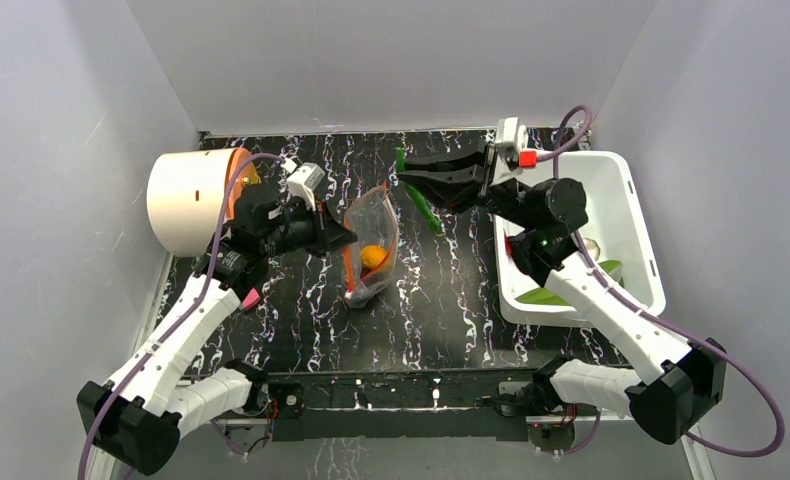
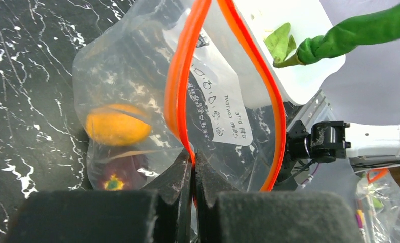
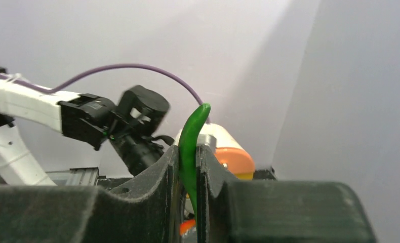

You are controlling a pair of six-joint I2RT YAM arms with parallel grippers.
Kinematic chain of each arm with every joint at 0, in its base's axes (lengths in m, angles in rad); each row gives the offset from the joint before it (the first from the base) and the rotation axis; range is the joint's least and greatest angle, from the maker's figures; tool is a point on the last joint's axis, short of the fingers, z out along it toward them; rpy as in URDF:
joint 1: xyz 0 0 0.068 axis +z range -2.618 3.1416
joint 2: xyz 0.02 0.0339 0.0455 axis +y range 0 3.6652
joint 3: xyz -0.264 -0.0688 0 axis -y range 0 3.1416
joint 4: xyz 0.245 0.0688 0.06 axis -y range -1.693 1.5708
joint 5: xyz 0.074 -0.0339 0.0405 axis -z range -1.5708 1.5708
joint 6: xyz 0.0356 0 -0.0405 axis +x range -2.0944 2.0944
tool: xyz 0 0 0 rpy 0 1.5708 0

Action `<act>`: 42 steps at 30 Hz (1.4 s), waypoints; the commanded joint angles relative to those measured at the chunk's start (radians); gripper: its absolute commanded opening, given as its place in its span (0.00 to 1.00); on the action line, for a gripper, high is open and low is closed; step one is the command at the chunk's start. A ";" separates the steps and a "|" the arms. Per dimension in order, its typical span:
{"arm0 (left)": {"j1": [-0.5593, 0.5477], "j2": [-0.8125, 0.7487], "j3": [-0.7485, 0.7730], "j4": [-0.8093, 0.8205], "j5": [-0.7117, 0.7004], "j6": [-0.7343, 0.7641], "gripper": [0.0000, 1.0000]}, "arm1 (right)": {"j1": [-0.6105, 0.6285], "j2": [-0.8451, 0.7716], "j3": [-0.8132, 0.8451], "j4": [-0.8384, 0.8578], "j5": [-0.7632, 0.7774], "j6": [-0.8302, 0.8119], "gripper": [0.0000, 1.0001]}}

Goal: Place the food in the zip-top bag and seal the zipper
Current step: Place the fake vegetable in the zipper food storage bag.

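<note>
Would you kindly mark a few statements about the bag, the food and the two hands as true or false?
1. The left hand pinches the bag's orange-red zipper. True.
2. The right hand is empty. False: it grips the green pepper.
3. The orange fruit is inside the bag. True.
4. The bag's mouth is sealed. False: the zipper's two strips gape apart.

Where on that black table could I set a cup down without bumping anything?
Widest bare patch: the near strip of table in front of the zip-top bag. A narrower lane runs between bag and white bin. Crowded at the back: the right gripper holds the green pepper there, and the left gripper pinches the bag near the cream cylinder.
</note>
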 commanded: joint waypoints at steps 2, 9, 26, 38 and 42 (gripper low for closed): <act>-0.004 0.016 0.049 0.001 0.081 -0.031 0.00 | 0.088 0.002 0.067 0.200 -0.066 -0.092 0.00; -0.004 0.018 0.033 0.009 0.114 -0.023 0.00 | 0.199 0.087 0.119 0.306 -0.149 -0.105 0.00; -0.004 0.017 0.045 -0.048 0.204 0.028 0.00 | 0.273 0.263 0.198 0.446 -0.311 -0.086 0.00; -0.004 -0.005 0.102 -0.185 0.336 0.176 0.00 | 0.250 0.164 0.268 -0.796 -0.491 -1.076 0.00; -0.004 -0.010 0.110 -0.187 0.365 0.201 0.00 | 0.250 0.189 0.258 -0.994 -0.492 -1.206 0.00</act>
